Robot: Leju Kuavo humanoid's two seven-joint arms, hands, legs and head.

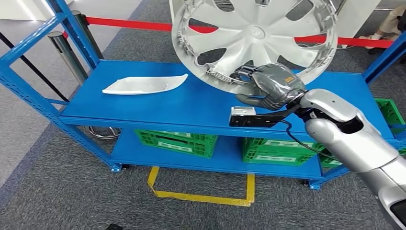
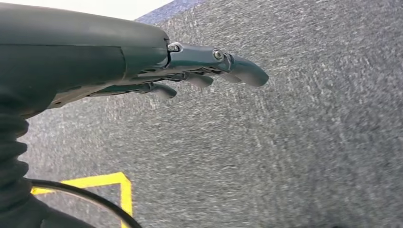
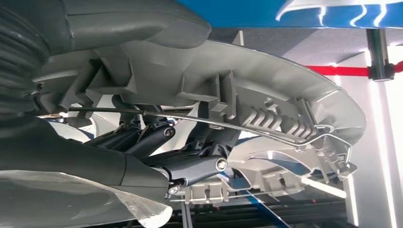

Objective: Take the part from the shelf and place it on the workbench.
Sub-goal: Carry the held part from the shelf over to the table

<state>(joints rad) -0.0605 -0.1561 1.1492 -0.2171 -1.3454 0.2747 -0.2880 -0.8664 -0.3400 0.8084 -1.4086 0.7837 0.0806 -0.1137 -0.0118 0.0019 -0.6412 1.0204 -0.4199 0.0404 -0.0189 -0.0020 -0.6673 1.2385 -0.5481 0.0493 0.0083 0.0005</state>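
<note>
On a smooth blue metal shelf [image 1: 143, 108] lies a flat white plastic panel [image 1: 143, 85], and to its right the right hand [image 1: 270, 85] pinches the ribbed rim of a round silver spoked hubcap [image 1: 253, 36], tilted up off the shelf, while the left hand [image 2: 142, 61] hangs over speckled grey carpet [image 2: 285, 142], fingers [image 2: 242, 70] loosely apart, holding nothing.

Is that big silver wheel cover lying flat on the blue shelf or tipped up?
Tipped up. The wheel cover stands tilted on edge above the blue shelf, its lower rim gripped by the right robot hand.
</note>
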